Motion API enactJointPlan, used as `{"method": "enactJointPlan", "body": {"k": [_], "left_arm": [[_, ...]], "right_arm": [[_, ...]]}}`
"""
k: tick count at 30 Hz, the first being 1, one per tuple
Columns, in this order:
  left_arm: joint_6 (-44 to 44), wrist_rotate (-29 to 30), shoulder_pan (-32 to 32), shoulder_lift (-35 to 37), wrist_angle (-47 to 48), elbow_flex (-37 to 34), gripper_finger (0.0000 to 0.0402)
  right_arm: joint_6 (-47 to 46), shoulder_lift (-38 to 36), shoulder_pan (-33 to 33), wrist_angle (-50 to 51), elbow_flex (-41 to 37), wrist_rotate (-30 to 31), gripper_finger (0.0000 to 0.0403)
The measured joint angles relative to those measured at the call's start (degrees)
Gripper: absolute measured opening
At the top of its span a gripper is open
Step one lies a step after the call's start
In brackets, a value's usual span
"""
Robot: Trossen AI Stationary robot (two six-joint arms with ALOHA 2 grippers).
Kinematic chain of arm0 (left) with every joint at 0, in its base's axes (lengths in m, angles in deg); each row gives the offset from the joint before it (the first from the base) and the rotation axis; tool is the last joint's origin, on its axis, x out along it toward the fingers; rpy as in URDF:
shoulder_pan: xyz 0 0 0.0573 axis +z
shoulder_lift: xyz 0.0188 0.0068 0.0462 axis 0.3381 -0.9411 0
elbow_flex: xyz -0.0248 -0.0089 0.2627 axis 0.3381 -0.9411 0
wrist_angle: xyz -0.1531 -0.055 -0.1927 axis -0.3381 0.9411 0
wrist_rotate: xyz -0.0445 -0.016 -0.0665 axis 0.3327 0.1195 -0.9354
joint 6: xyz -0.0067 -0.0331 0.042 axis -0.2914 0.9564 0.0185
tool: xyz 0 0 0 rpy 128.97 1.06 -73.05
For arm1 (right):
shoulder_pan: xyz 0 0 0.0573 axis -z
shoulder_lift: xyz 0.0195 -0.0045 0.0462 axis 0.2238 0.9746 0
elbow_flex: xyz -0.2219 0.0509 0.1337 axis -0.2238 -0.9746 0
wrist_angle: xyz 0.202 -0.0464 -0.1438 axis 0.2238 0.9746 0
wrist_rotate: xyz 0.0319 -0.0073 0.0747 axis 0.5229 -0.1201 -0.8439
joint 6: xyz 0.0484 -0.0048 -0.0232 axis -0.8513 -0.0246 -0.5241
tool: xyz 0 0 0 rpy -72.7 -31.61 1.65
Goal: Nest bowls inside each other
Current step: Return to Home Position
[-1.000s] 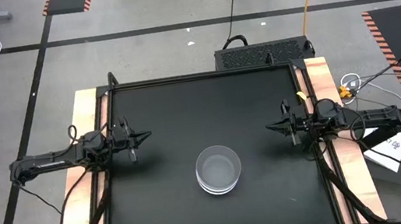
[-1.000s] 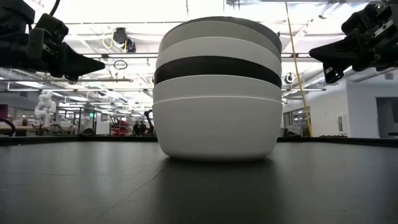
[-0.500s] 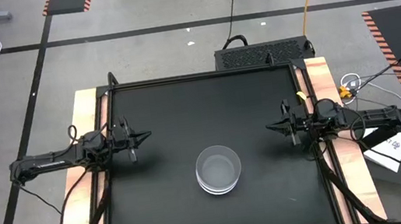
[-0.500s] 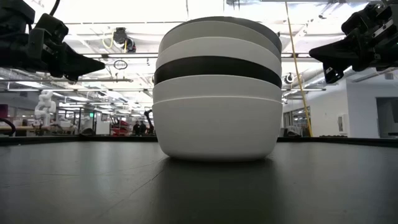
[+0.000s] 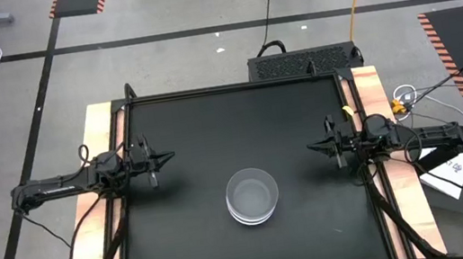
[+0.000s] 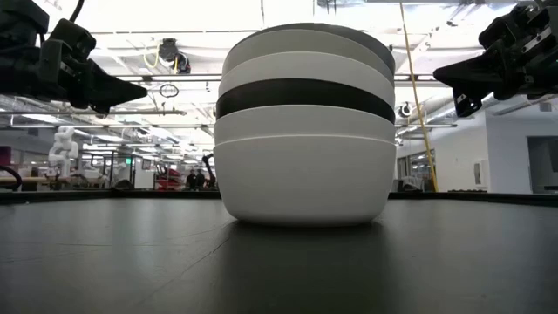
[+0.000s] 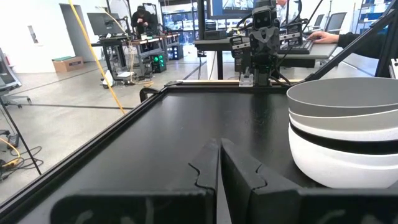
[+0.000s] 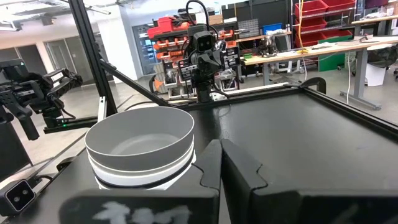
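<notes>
The bowls stand nested in one stack (image 5: 252, 196) on the black table, a little toward the near edge from its middle and about midway between the arms. In the low view the stack (image 6: 303, 131) shows white bowls at the bottom, a black band, a white one and a grey rim on top. The lowest bowl rests by its base on the table. My left gripper (image 5: 171, 156) hovers shut at the table's left side, pointing right. My right gripper (image 5: 310, 146) hovers shut at the right side, pointing left. Both wrist views show the stack (image 7: 345, 130) (image 8: 140, 146) beyond the shut fingers.
A raised black rim (image 5: 235, 87) frames the table, with wooden boards (image 5: 370, 92) along both sides. The black surface lies bare around the stack. Beyond the table are workbenches, cables and people (image 7: 144, 18) in the room.
</notes>
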Motion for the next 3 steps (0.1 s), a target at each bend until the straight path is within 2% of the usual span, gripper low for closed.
{"method": "enactJointPlan", "body": {"k": [3], "left_arm": [[0.00,0.00,0.02,0.00,0.02,0.00,0.0021]], "right_arm": [[-0.01,0.01,-0.01,0.00,-0.01,0.00,0.0000]]}}
